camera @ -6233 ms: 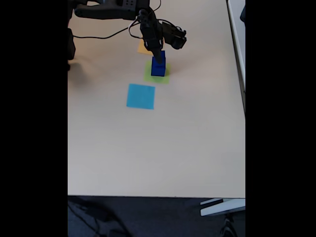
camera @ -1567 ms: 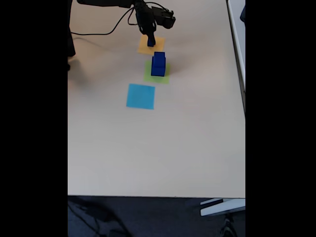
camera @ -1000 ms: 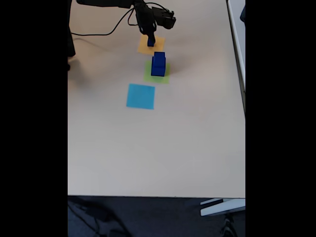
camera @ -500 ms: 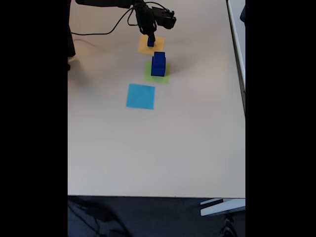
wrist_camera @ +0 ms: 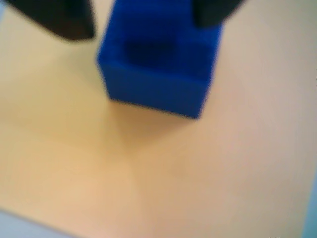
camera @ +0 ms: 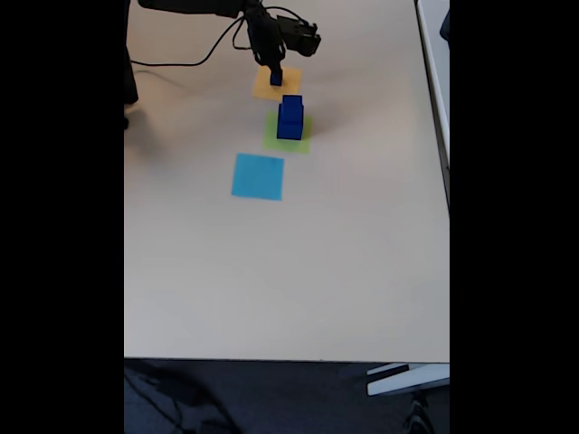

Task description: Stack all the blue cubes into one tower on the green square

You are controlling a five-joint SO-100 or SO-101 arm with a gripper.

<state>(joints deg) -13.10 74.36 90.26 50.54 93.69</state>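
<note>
Wrist view puts a small blue cube (wrist_camera: pixel 158 64) on the orange-yellow square (wrist_camera: pixel 148 173), with the claw (wrist_camera: pixel 143 17) parted to either side of it — placed to close on it, though contact is too blurred to call. Fixed view shows a tower of blue cubes (camera: pixel 289 117) standing on the green square (camera: pixel 271 137) just beside — probably this cube's destination.

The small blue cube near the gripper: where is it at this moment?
In the fixed view the small blue cube sits on the orange-yellow square, between the gripper fingers, just above the stack on the green square.
</note>
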